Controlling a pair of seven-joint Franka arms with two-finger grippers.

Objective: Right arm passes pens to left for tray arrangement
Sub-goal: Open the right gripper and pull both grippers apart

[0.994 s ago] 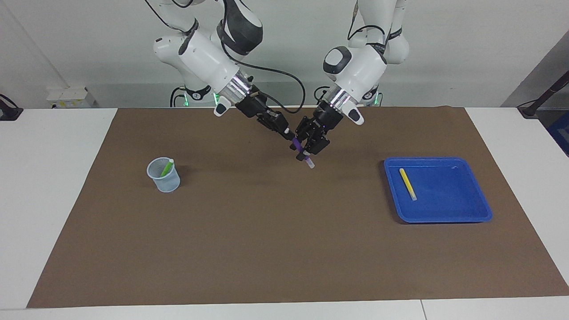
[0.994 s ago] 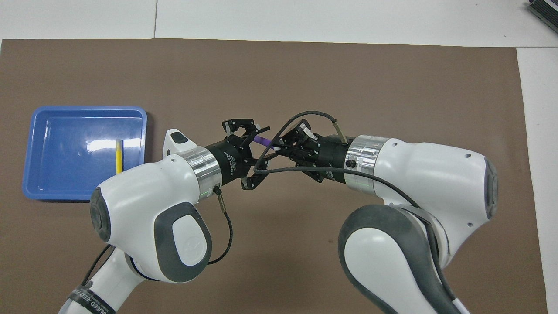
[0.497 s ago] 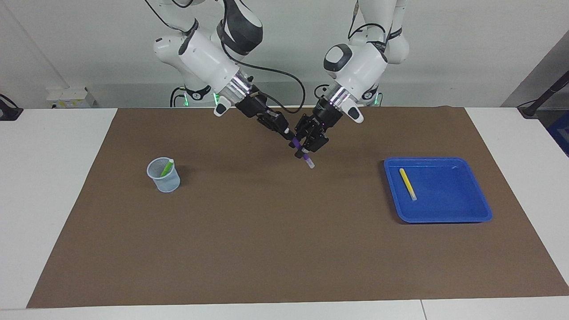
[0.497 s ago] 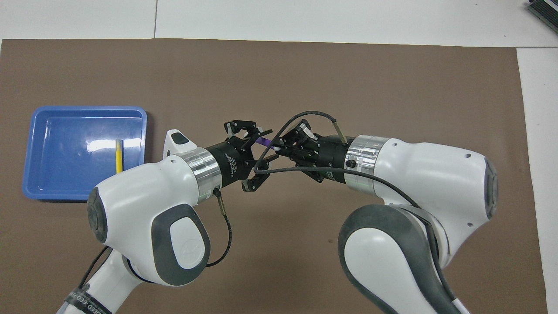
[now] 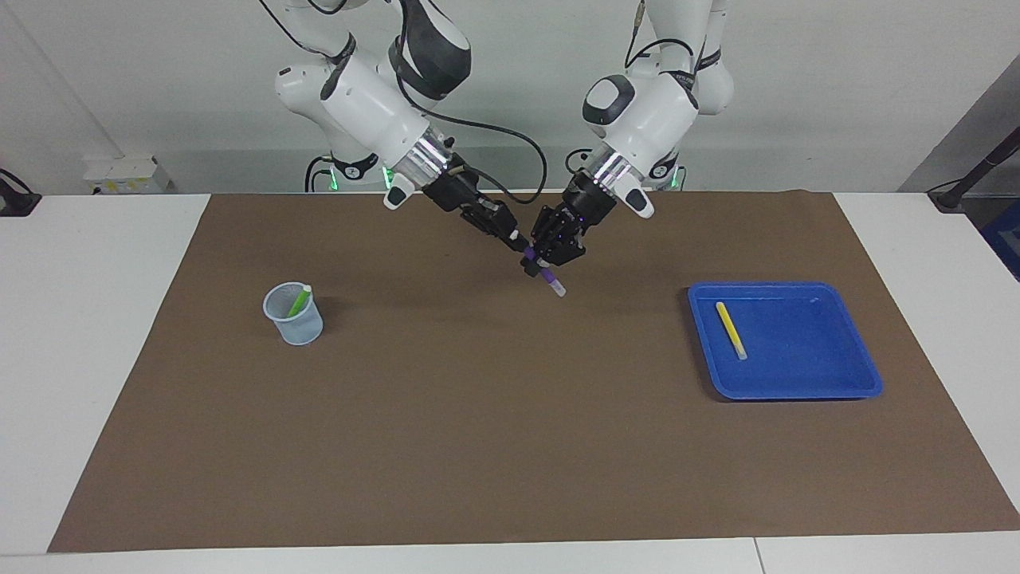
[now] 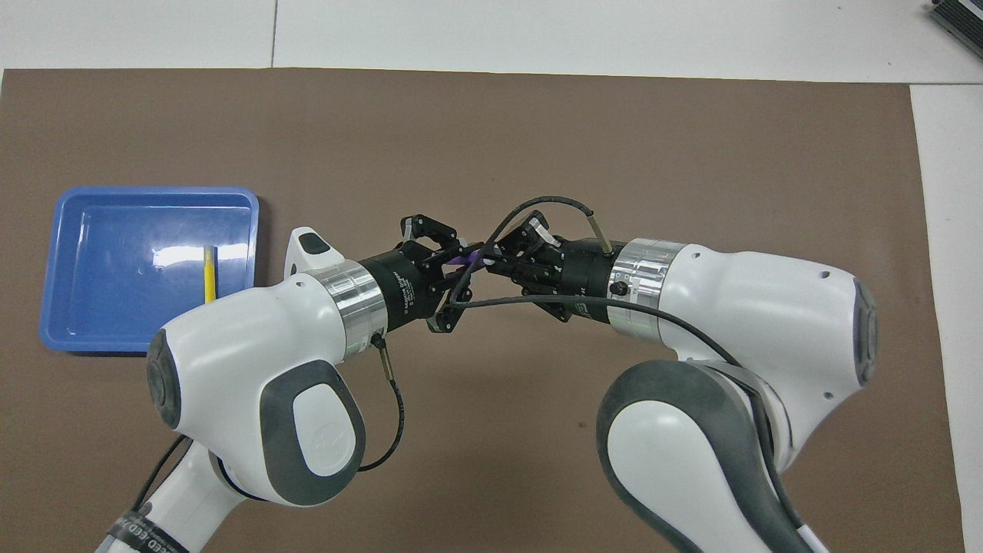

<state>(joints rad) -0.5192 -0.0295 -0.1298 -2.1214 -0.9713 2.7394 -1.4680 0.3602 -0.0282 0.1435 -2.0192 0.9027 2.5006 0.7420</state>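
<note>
My right gripper [image 5: 519, 239] is shut on the upper end of the purple pen [image 5: 548, 277] and holds it slanted in the air over the middle of the mat, pale end down. My left gripper [image 5: 550, 259] is closing, nearly shut, with its jaws either side of the pen's middle. In the overhead view only a short piece of the purple pen [image 6: 463, 259] shows, between the left gripper [image 6: 461, 265] and the right gripper [image 6: 491, 257]. The yellow pen [image 5: 731, 329] lies in the blue tray [image 5: 797, 391]. The green pen [image 5: 300, 300] stands in the light blue plastic cup [image 5: 295, 327].
A brown mat [image 5: 478, 438] covers the table. The tray [image 6: 153, 192] sits toward the left arm's end, and the cup toward the right arm's end. In the overhead view the right arm hides the cup.
The left gripper has risen a little and drawn closer to the purple pen, its jaws narrowing around it. The right gripper has kept still with the pen.
</note>
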